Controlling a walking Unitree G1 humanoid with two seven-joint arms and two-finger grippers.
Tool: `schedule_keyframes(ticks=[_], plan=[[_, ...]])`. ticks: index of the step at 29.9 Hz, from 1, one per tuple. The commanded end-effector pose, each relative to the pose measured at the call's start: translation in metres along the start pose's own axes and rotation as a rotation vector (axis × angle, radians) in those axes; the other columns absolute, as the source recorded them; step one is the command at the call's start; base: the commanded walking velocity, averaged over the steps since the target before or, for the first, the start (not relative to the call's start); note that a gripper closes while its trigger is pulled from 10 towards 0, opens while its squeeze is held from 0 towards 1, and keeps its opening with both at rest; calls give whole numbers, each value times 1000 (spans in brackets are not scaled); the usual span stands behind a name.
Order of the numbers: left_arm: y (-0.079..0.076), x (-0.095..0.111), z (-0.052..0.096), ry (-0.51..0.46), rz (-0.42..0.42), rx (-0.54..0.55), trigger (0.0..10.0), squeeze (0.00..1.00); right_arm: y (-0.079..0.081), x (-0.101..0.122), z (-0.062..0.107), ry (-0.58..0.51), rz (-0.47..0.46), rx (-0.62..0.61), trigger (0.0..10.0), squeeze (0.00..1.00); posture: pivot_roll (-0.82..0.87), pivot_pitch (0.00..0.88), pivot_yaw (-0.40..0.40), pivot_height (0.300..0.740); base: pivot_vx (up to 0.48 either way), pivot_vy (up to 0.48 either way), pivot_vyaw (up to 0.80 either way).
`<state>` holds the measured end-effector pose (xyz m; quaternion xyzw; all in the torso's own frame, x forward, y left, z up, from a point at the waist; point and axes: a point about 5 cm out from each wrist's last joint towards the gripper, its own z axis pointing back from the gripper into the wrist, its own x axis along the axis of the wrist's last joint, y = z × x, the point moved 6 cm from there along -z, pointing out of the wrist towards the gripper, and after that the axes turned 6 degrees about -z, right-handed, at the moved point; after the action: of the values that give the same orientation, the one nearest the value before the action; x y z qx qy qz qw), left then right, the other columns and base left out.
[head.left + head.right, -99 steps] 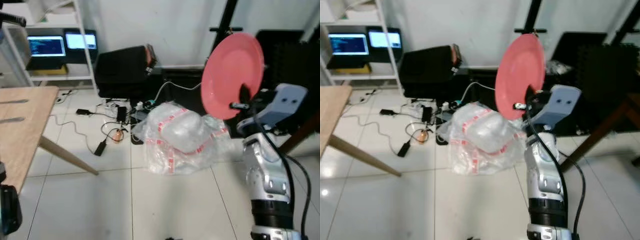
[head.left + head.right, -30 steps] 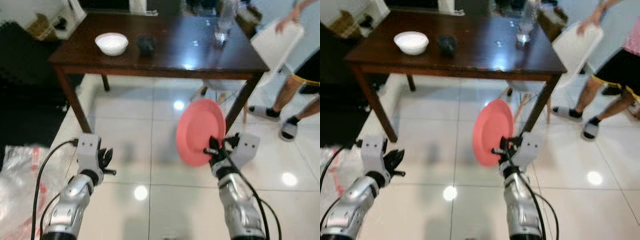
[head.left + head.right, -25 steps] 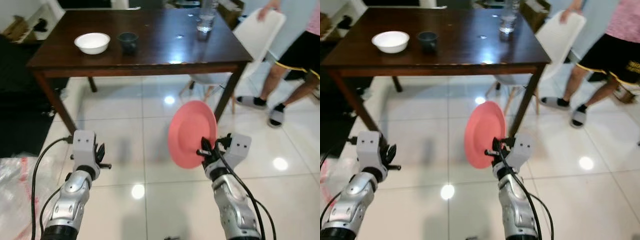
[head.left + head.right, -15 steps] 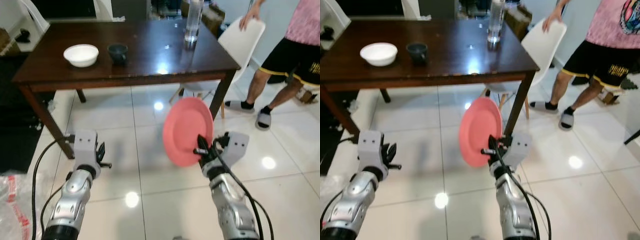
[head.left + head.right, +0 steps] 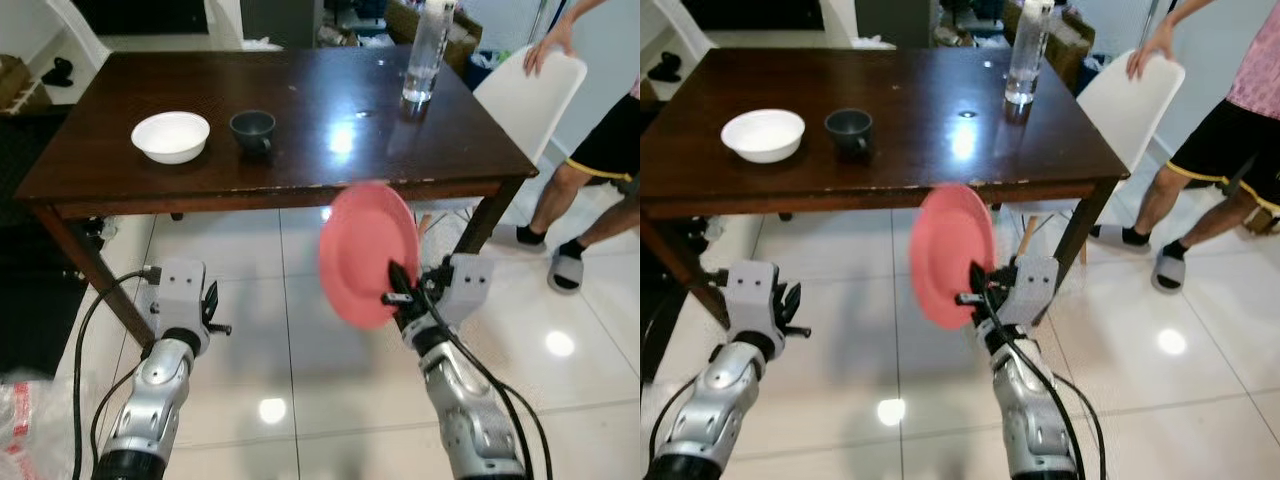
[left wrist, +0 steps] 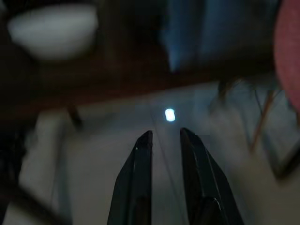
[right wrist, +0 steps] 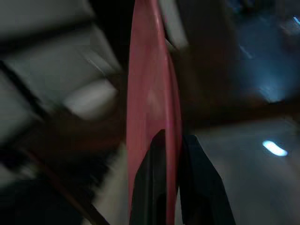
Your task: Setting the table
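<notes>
Two grippers are raised in front of the robot, short of the table. The right gripper (image 5: 398,292) is clamped on the lower rim of a pink plate (image 5: 367,254), one finger on each face, as the right wrist view confirms (image 7: 150,98). The plate stands on edge, nearly vertical, its top overlapping the near table edge in the head views.

Handling judgement: the plate looks rigid, thin and light, with a smooth and probably slippery surface. A rim pinch leaves most of the plate above the grip, so it may pivot or slip. Hold at the rim and level the plate before release.

The left gripper (image 6: 165,140) carries nothing; its fingers are parted by a narrow gap.

Beyond stands the dark wooden table (image 5: 300,170). It carries a white bowl (image 5: 171,135), a dark cup (image 5: 252,128) just beside it, and a clear water bottle (image 5: 424,52) farther back. A white chair (image 5: 525,95) stands at the right side, a person's hand (image 5: 553,38) on its back.
</notes>
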<state>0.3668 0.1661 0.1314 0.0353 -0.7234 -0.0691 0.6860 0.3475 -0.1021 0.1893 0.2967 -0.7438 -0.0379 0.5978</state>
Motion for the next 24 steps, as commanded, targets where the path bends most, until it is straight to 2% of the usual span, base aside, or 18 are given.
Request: schedule_keyframes(ticks=[1,4,6,9,10,12,13,15,16,22,23,24], plan=[[10,17,1,-42,27,38,10000,0,21,18,-5,-43,-79,86,10000,0,-48,33,54,740,480,0,0],[21,63,-1,-163,56,58,10000,0,49,49,-11,-118,-161,197,10000,0,-36,36,47,740,480,0,0],[23,85,-3,-220,60,52,10000,0,59,67,-13,-165,-196,234,10000,0,-33,36,47,740,480,0,0],[17,108,-8,-278,75,16,10000,0,59,93,-14,-244,-249,237,10000,0,-37,36,54,740,480,0,0],[9,116,-10,-294,87,-9,10000,0,54,107,-12,-287,-284,236,10000,0,-42,36,61,740,480,0,0],[7,118,-10,-297,90,-16,10000,0,53,112,-11,-299,-297,237,10000,0,-42,36,61,740,480,0,0],[-2,119,-9,-294,90,-42,10000,0,47,123,-7,-325,-335,232,10000,0,-53,37,71,740,480,0,0],[-5,119,-9,-292,92,-52,10000,0,44,126,-5,-335,-353,230,10000,0,-53,37,71,740,480,0,0],[-11,118,-8,-280,101,-68,10000,0,38,132,0,-350,-413,232,10000,0,-57,39,74,740,480,0,0],[-17,115,-7,-258,109,-83,10000,0,27,139,9,-378,-516,238,10000,0,-58,41,78,740,480,0,0],[-18,114,-6,-253,109,-88,10000,0,21,140,11,-386,-529,221,10000,0,-58,41,81,740,480,0,0],[-19,113,-6,-246,112,-96,10000,0,8,139,14,-390,-520,167,10000,0,-60,42,83,740,480,0,0]])
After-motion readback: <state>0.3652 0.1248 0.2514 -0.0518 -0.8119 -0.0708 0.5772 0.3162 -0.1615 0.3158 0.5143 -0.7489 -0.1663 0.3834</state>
